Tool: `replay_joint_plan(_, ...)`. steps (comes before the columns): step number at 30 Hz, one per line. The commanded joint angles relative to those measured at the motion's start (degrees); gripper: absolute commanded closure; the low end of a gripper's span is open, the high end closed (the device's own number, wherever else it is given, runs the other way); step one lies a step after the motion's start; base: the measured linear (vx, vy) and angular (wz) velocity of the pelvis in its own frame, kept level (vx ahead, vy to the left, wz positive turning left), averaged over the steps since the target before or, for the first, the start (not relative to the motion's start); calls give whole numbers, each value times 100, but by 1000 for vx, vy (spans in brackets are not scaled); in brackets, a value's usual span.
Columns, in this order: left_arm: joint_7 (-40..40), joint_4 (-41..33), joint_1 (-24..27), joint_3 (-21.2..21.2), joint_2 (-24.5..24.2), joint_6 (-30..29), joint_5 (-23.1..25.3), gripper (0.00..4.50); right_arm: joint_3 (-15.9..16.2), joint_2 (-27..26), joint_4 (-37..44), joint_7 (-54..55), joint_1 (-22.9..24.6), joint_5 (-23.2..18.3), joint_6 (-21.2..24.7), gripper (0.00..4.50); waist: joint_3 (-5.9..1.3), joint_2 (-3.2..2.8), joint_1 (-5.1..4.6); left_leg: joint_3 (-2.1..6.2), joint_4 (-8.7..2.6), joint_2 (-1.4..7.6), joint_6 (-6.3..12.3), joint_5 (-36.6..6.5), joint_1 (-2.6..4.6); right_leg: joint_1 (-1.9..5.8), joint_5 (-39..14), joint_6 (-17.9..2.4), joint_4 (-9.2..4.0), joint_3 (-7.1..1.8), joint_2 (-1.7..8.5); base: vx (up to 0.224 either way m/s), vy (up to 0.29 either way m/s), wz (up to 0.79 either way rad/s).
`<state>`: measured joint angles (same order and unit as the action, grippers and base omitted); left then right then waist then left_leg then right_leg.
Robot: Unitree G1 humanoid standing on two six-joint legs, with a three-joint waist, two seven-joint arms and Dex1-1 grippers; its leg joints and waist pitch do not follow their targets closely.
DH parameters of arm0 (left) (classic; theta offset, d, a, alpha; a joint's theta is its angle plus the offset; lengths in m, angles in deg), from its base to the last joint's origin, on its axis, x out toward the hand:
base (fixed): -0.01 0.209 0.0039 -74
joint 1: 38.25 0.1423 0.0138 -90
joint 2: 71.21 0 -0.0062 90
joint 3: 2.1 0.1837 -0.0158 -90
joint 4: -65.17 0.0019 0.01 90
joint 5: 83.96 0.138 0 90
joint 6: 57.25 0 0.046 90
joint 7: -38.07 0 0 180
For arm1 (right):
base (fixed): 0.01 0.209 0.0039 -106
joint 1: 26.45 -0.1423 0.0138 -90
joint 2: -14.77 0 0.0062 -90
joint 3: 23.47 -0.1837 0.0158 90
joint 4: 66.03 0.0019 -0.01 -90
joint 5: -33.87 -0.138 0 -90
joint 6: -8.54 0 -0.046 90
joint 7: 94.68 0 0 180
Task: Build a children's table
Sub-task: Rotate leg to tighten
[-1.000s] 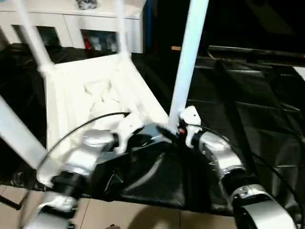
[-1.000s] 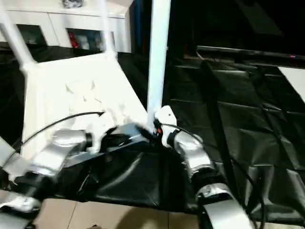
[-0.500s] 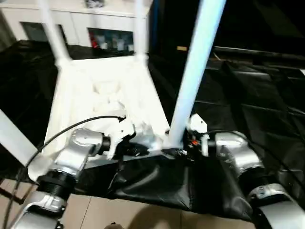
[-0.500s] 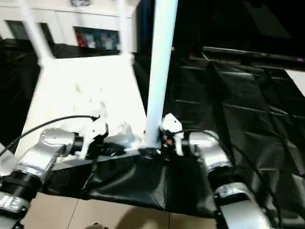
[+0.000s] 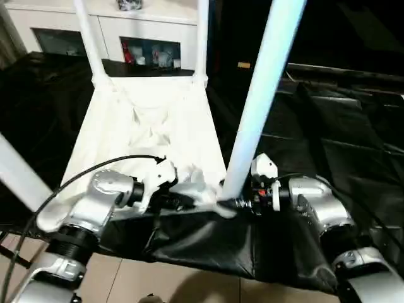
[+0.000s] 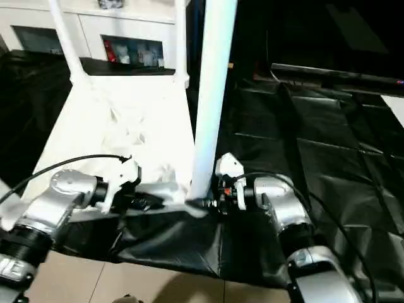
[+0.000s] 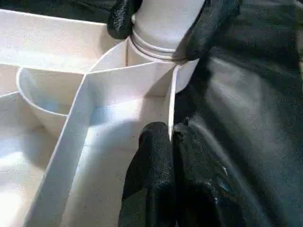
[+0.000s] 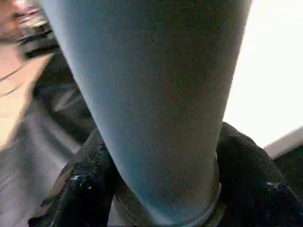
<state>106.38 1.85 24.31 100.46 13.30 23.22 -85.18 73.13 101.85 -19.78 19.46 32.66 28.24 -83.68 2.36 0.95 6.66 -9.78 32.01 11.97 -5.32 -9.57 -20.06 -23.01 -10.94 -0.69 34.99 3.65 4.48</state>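
Where the white plastic rectangular tabletop [image 5: 151, 136] lies ribbed side up on black sheeting [image 5: 341, 139] mid-frame in my head view, tapered white tube legs rise from its corners; the nearest leg [image 5: 259, 107] stands centre frame, its base clamped by my right gripper [image 5: 243, 203]. In my left wrist view, my left gripper [image 7: 171, 165] pinches the tabletop's thin rim below the round socket [image 7: 156, 61]. My right wrist view shows black fingers [image 8: 251, 175] hugging that leg.

White cabinet [image 5: 126, 28], black sheeting [image 5: 341, 132]
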Motion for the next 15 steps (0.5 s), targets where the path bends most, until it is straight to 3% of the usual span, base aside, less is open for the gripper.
replay_joint_plan(1,-797,2,-198,-141,374,21,-13,450,232,-432,-146,690,46,277,-192,190,-269,1,-24,9,-387,113,47,-1687,16,257,-1921,-983,-501,-233,352,0,0,0)
replay_joint_plan(3,-1217,-12,-197,-171,602,-38,55,450,101,-678,-419,1731,-9,432,-194,190,-251,0,-104,34,-410,100,-40,-1735,-18,257,-2191,-854,-523,-226,345,0,0,0)
replay_joint_plan(7,-1826,-89,-173,-156,979,-205,165,450,-8,-1058,-586,2916,-30,601,-121,190,-260,-16,-183,33,-401,90,-63,-1838,8,225,-2403,-747,-563,-238,346,0,0,0)
replay_joint_plan(13,-2243,-276,-42,-1,1405,-309,289,450,130,-1455,-677,3712,-18,891,-325,190,-298,-30,-178,2,-369,80,88,-1601,-17,232,-1746,-837,-521,-253,313,0,0,0)
replay_joint_plan(15,-2254,-275,-38,-1,1419,-303,299,450,127,-1464,-698,3759,-24,894,-407,134,-299,-28,-179,-6,-367,74,117,-1549,-22,237,-1631,-866,-510,-253,305,0,0,0)
